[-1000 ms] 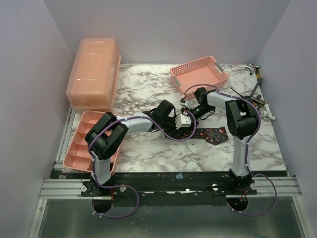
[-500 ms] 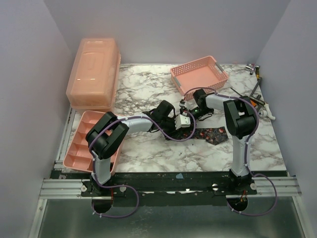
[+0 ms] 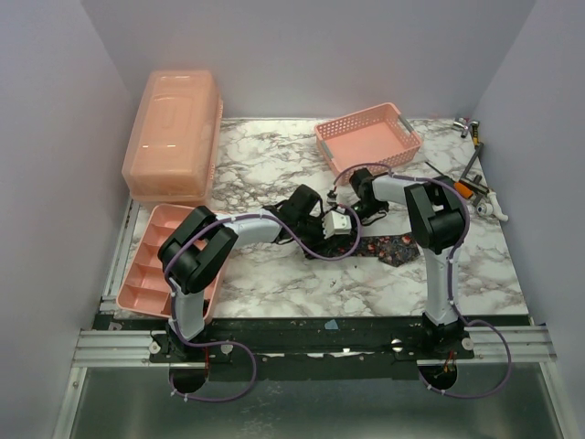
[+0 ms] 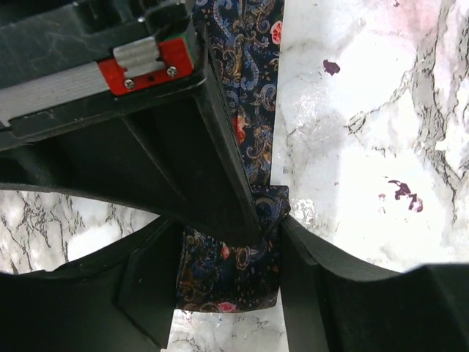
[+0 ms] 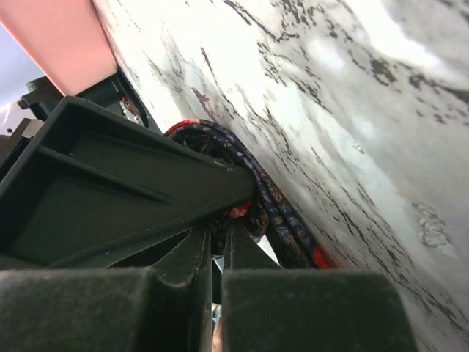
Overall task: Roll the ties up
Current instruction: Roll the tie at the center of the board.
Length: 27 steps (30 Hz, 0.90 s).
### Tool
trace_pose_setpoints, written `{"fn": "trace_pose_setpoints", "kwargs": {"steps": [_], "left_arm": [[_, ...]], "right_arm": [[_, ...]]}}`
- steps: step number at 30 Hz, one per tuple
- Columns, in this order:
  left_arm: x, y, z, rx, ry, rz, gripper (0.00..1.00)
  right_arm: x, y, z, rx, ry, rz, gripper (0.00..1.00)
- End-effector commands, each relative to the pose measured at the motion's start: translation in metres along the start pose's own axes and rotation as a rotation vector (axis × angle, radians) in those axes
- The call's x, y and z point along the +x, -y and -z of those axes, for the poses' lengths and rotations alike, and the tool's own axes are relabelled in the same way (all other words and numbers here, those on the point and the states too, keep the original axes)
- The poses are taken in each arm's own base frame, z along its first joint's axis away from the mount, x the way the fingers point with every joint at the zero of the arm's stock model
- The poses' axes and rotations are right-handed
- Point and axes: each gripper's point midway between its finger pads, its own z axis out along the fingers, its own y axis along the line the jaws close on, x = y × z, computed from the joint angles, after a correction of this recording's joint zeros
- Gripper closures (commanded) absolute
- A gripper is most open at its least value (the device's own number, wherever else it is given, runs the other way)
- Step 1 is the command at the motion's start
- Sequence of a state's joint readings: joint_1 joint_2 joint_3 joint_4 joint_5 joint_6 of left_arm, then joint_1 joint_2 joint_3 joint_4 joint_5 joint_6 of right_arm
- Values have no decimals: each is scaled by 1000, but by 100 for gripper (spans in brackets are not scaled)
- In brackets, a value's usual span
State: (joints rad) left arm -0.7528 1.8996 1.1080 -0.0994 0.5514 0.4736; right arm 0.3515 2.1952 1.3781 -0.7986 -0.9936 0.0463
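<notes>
Left gripper (image 4: 231,282): fingers partly open, astride the rolled end of the tie (image 4: 253,88), mid-way across the marble table (image 4: 366,110). Right gripper (image 5: 220,253): fingers pressed almost together, apparently nipping the same coil's edge from the far side, so both arms sit at the roll and neither is nearer. Unrolled length: a flat strip with its long axis across the table, running from the coil rightward to its free end near the right arm; by judgement, rolling proceeds that way.
</notes>
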Motion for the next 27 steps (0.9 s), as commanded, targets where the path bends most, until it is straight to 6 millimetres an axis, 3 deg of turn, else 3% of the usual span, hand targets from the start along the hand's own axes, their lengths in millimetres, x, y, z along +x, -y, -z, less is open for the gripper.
{"fn": "trace_pose_setpoints", "kwargs": {"steps": [1, 9, 13, 22, 24, 27], "left_arm": [[49, 10, -6, 15, -111, 124, 42], [-19, -3, 32, -51, 363, 22, 27], [-23, -2, 34, -70, 442, -50, 25], [-24, -1, 7, -40, 512, -143, 18], [-22, -1, -1, -35, 499, -160, 21], [-13, -1, -12, -23, 439, -163, 39]], "right_arm": [[10, 59, -12, 223, -60, 19, 99], [16, 95, 2, 274, -72, 25, 99], [15, 103, 9, 295, -68, 32, 100], [13, 105, 8, 288, -93, 39, 99], [11, 104, 10, 291, -94, 52, 99], [7, 96, 13, 268, -87, 82, 99]]}}
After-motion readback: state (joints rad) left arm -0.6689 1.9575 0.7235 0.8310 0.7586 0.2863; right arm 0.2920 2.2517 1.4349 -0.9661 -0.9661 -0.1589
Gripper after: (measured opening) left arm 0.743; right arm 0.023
